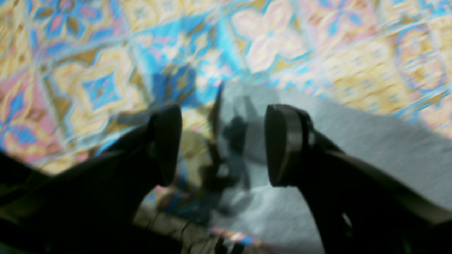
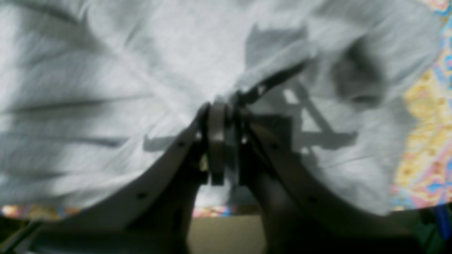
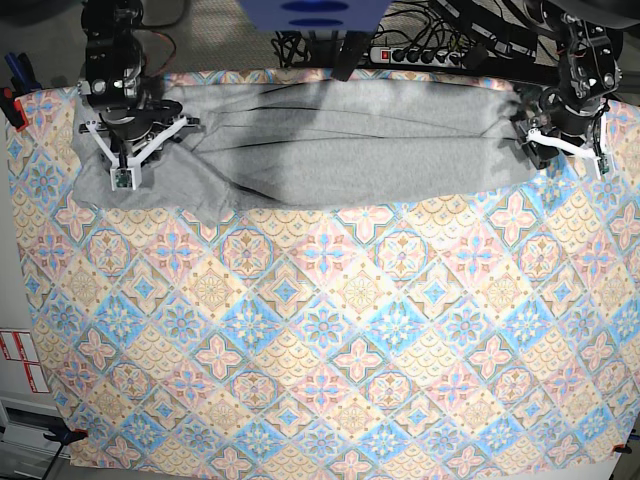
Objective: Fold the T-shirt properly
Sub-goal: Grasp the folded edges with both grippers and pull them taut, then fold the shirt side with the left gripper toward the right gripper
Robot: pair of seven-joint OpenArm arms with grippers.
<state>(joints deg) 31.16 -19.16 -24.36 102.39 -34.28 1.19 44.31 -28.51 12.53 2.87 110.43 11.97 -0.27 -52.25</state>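
Tool status: my right tool [image 2: 224, 141] is pinching the T-shirt [image 3: 340, 140], which is lying stretched along the desk's [image 3: 330, 330] far edge; my left tool [image 1: 220, 144] is gaping empty over its other end. Next I am needing a left-side grip before folding.

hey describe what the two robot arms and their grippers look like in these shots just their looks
Both arms are dark, black-bodied, reaching in from the far edge of the table. In the base view each gripper, the right gripper and the left gripper, carries a pale, whitish V-shaped frame. Up close the left gripper has black rounded jaws; the right gripper shows greyish struts with small holes. Cables and a power strip sit behind them.
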